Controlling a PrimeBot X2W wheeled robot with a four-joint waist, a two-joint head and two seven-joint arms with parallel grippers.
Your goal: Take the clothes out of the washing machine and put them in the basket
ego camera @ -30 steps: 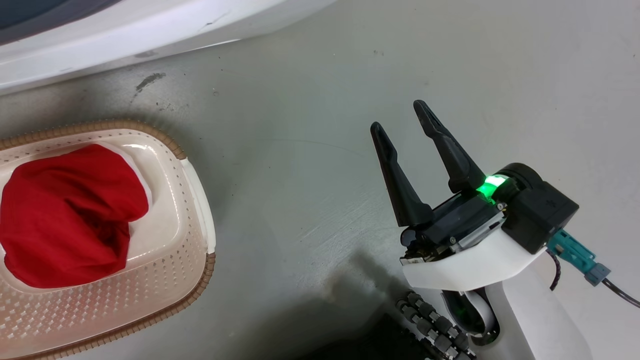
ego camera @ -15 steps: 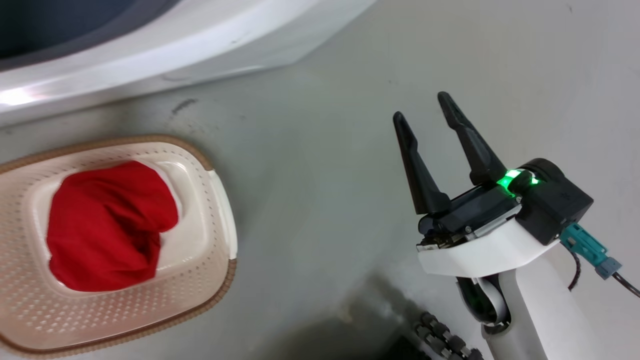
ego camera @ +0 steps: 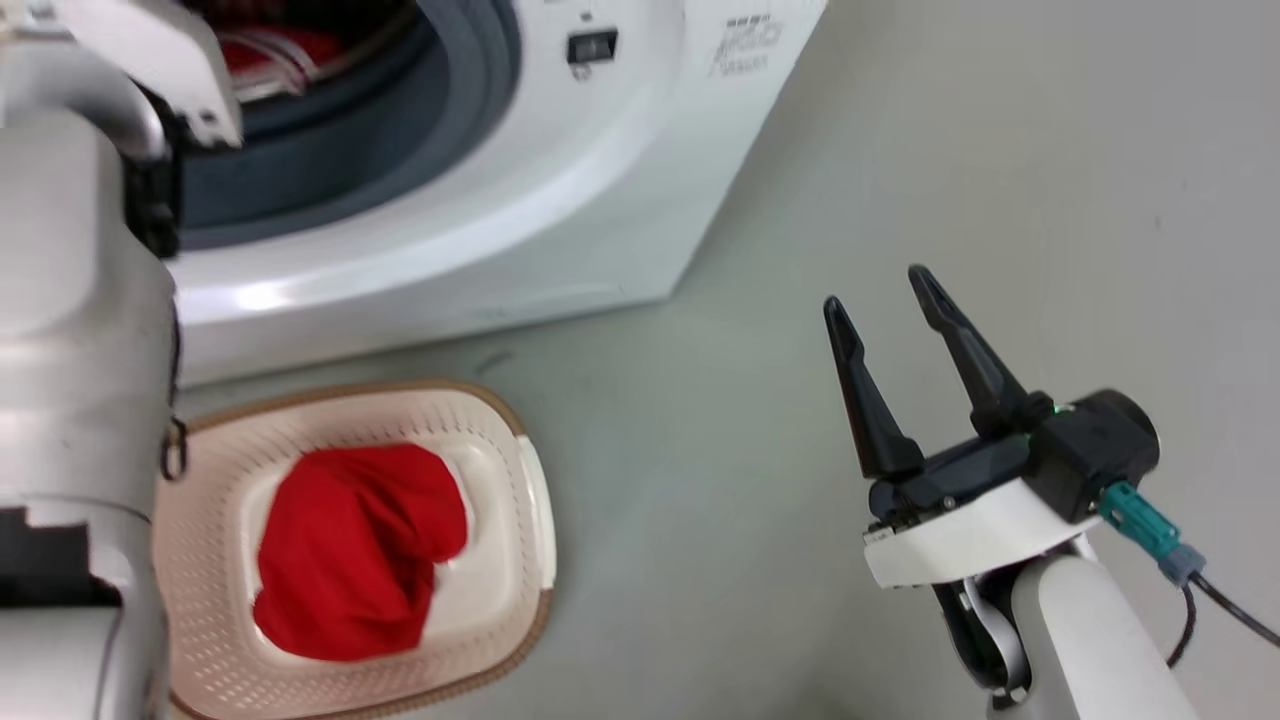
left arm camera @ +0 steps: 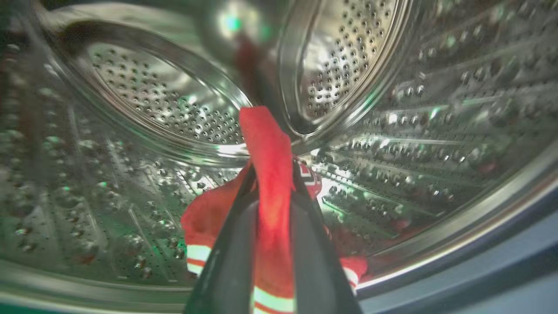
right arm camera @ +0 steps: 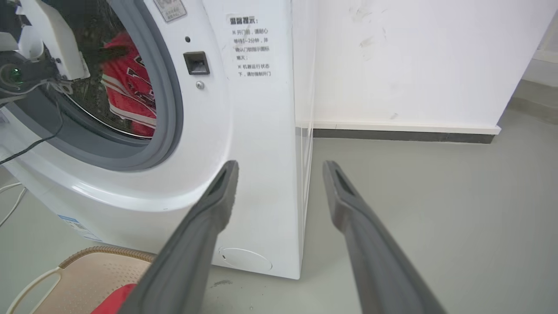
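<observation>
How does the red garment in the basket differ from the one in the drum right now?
The plain garment is red with a white edge; the striped garment has white stripes and lettering patches. The plain garment lies bunched in the basket on the floor; the striped garment is inside the drum. The plain garment lies free, while the left gripper is shut on a fold of the striped garment. Both are bright red soft fabric.

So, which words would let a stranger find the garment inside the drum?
Find the white washing machine and look into its steel drum. There the left gripper pinches a red garment. Unlike the red one in the basket, it has white stripes.
</observation>
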